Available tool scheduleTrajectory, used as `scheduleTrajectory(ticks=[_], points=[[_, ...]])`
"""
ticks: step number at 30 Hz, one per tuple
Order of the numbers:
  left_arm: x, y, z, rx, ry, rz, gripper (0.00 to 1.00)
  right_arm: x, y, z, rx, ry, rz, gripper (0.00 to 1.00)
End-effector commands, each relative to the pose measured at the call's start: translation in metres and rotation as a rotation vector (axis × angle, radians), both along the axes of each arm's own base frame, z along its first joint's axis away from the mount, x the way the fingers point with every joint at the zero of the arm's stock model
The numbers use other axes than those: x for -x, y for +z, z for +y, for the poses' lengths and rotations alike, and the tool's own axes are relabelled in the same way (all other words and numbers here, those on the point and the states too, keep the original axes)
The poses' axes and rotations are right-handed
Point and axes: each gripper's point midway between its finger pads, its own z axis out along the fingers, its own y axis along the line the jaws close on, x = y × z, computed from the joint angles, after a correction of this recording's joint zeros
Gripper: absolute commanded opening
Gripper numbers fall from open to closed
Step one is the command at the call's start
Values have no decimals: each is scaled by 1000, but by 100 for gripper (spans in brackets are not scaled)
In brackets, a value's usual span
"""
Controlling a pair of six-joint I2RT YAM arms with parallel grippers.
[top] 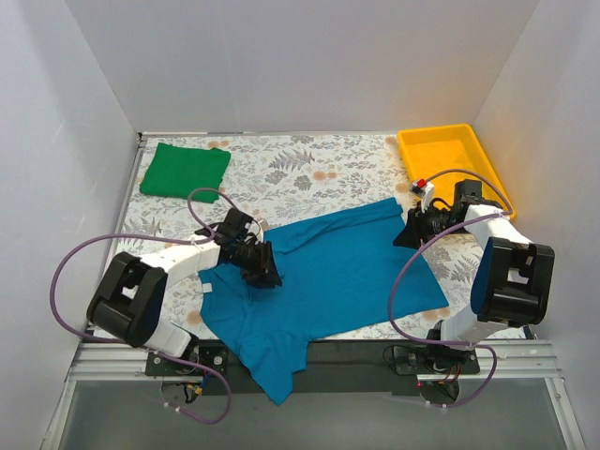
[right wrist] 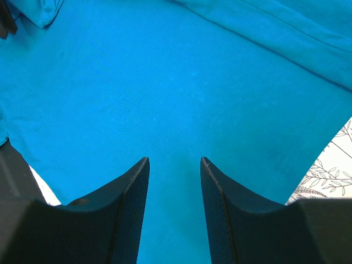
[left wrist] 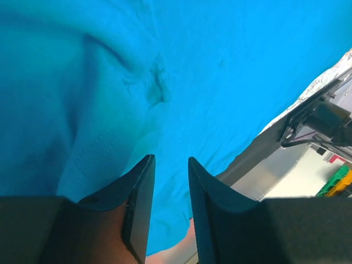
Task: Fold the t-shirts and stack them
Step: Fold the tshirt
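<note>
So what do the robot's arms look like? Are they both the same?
Pretty much twins. The left arm and right arm are chunky white and black blocks, each trailing a thin purple cable. The left tool and right tool are black, each with two wedge-shaped fingers that narrow to a tip.

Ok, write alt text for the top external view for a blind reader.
A teal-blue t-shirt lies spread on a floral-patterned table, with the left gripper over its left side and the right gripper at its right edge. A folded green t-shirt sits at the far left, a yellow tray far right.
</note>
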Motion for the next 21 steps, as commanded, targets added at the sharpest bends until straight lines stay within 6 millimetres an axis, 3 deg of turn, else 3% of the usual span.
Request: scheduleTrajectory(ticks=[1,2,3,7,9,14,15,17,18,19,21], points=[[-23,38,-5,35,28,-181,31,-3,10,1,-20,11,-29,49],[-29,48,-2,28,36,-244,33,-4,9,0,-19,8,-26,49],[-39,77,0,48,56,-351,36,-4,9,0,-20,10,-29,49],[-52,113,22,-17,133,-535,50,-9,13,0,-16,11,-41,49],[-55,115,32,-63,158,-566,52,-20,23,-3,-1,6,-70,49],[-42,81,50,-152,189,-507,52,-58,38,-11,115,-33,-98,49],[-40,78,48,-140,186,-501,52,-73,50,-14,146,-44,-136,50],[-40,75,46,-123,192,-492,52,-88,39,-17,226,-59,-111,50],[-41,75,45,-118,193,-496,52,-101,48,-16,250,-62,-141,50],[-41,74,45,-120,195,-494,52,-107,37,-17,266,-62,-111,50],[-42,74,46,-125,200,-502,52,-119,33,-21,308,-73,-99,49]])
